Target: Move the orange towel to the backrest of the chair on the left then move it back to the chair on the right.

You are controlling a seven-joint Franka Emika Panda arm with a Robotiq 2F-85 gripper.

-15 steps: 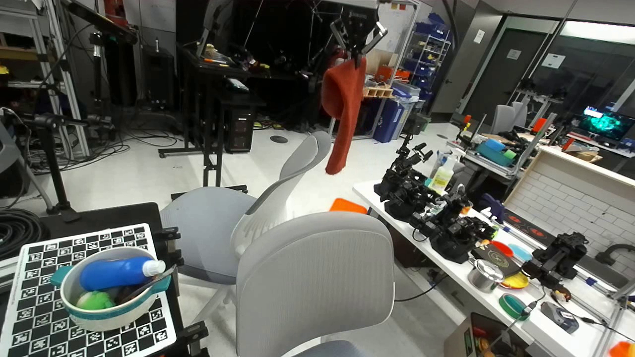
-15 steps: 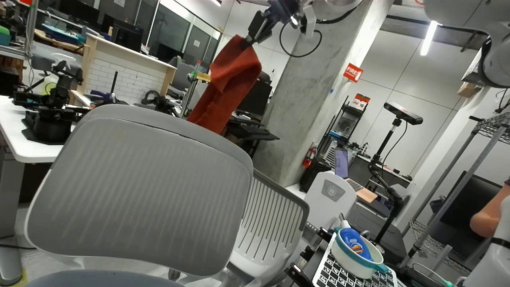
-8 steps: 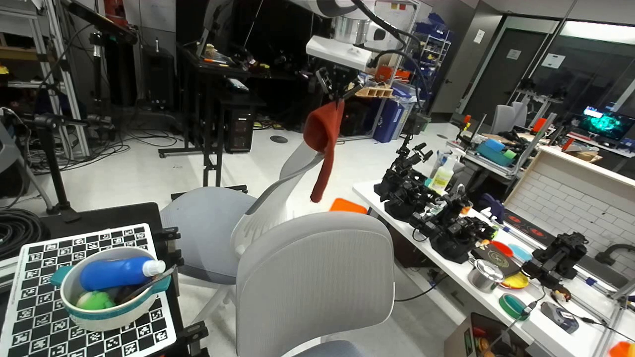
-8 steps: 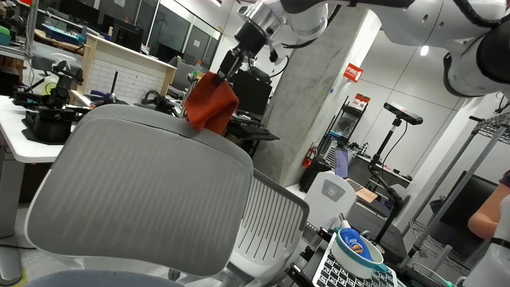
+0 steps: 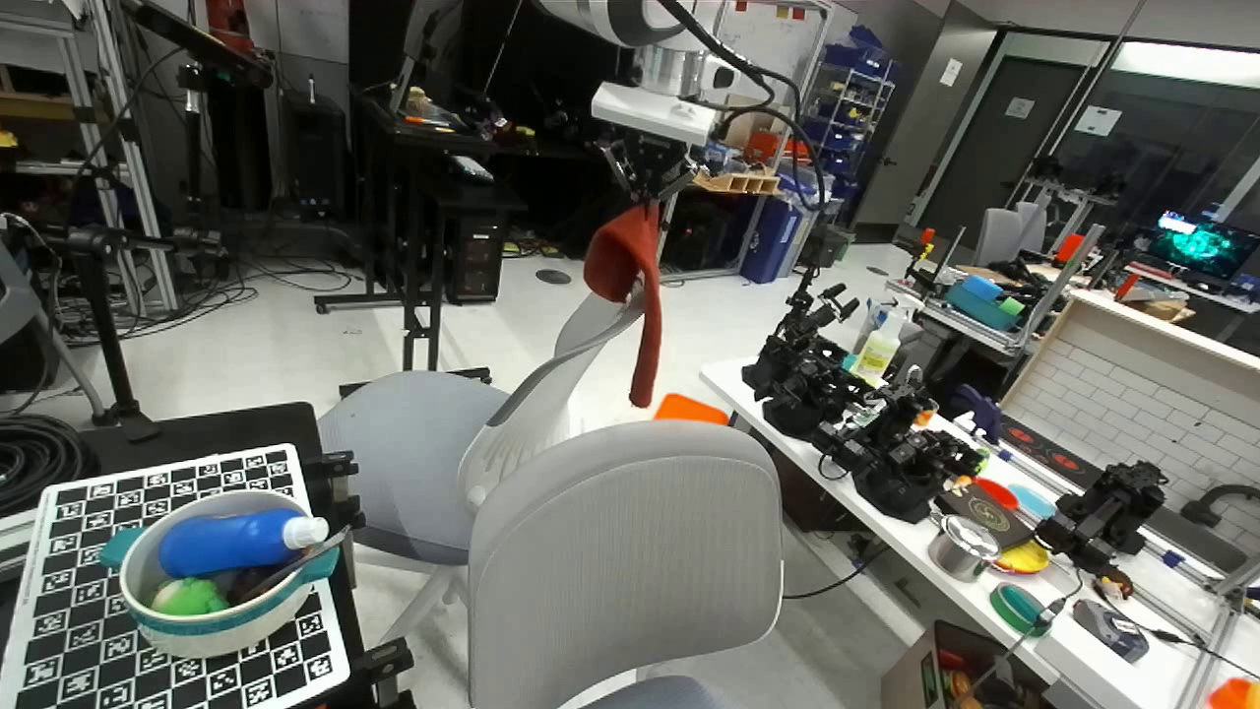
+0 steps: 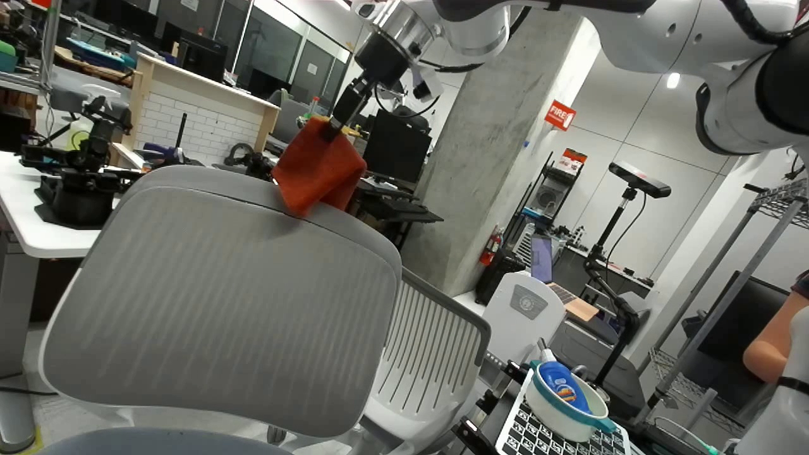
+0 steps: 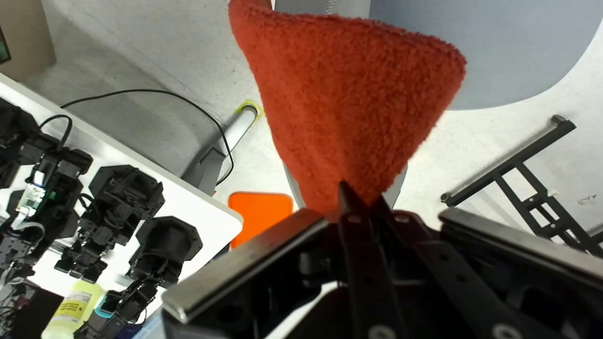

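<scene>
"Exterior view was up; what sat furthest left?"

"A white pot [image 5: 202,640] on a patterned board [image 5: 79,576], parked off to one side, I guessed, so that I had room to work."

"And the left chair's backrest [image 5: 532,418]?"

"I had the orange towel [image 5: 646,261] over its top edge, a flap showing on one face in an exterior view [image 6: 303,194], the long tail hanging down the other."

"What about the gripper [image 7: 362,197]?"

"Its tips were pinched tight on the towel's upper fold, as my wrist view showed. I read that high hold as deliberate: both ends could fall and straddle the edge."

"Was I laying it down or lifting it away?"

"Laying it down; I had just lowered it onto the backrest. Released then, the longer tail might have dragged it off."

"Further right?"

"The right chair [image 5: 630,551], just beside, where the towel was due to finish. Beyond it, a white table [image 5: 726,382] bore black devices [image 5: 894,483]."
</scene>
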